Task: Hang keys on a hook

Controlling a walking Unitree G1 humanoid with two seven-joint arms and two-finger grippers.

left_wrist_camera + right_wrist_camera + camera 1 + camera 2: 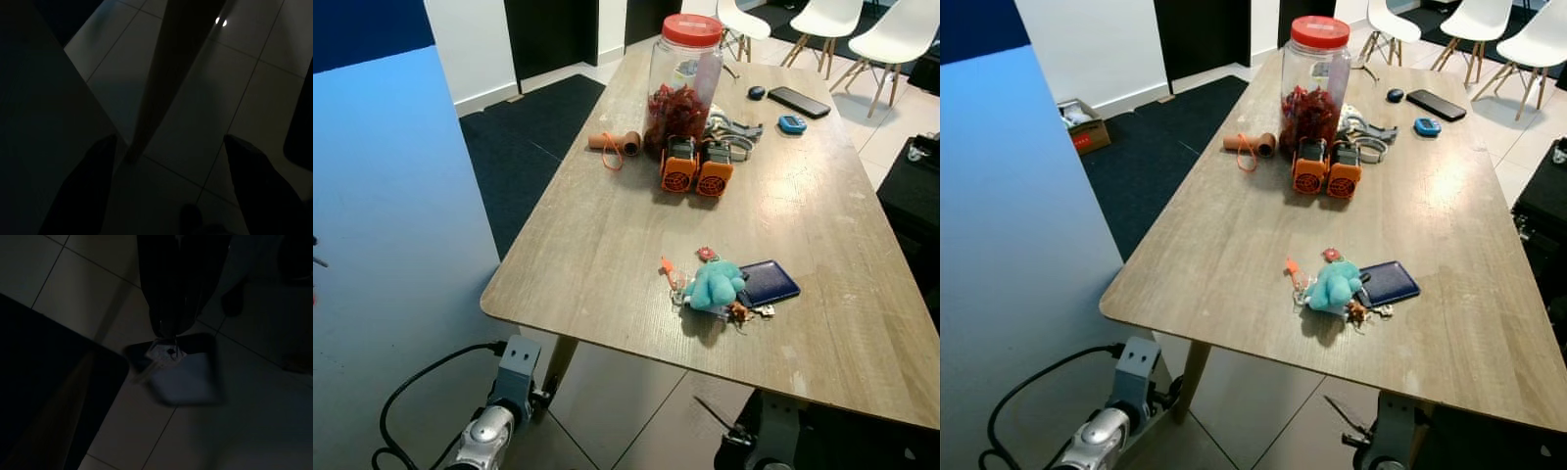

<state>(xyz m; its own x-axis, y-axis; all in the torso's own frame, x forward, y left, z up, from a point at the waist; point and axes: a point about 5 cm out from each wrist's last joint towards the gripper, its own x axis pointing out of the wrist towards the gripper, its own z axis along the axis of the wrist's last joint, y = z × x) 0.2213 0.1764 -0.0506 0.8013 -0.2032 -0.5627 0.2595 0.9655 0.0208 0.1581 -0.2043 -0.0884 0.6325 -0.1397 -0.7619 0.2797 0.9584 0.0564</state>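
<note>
A bunch of trinkets (720,290), bundled with a teal plush charm (715,284) and a small orange tag (667,266), lies on the wooden surface (607,235) near its front edge, touching a dark blue card wallet (768,281). The right hand holds the keys; the trinkets rest loose and spread, apparently just as they were put down, within reach of a robot standing at the front edge. Both arms hang low below that edge, and the pick-up is already done. The left hand (168,188) points down at the tiled floor (244,73) beside a leg of the surface (166,73), its two black fingers (88,191) well apart and holding nothing. The right hand (168,330) also hangs over the floor, fingers pressed together on a small pale key (159,357), though that view is dark. Farther back on the surface stand a red-lidded jar (683,83), two orange-faced devices (695,168), a cardboard tube (617,143), a phone (799,101) and a small blue gadget (791,123), all well apart from the trinkets. White chairs (827,20) stand beyond the far end. No hook can be made out from here, so the likely next step is finding where the keys hang.
</note>
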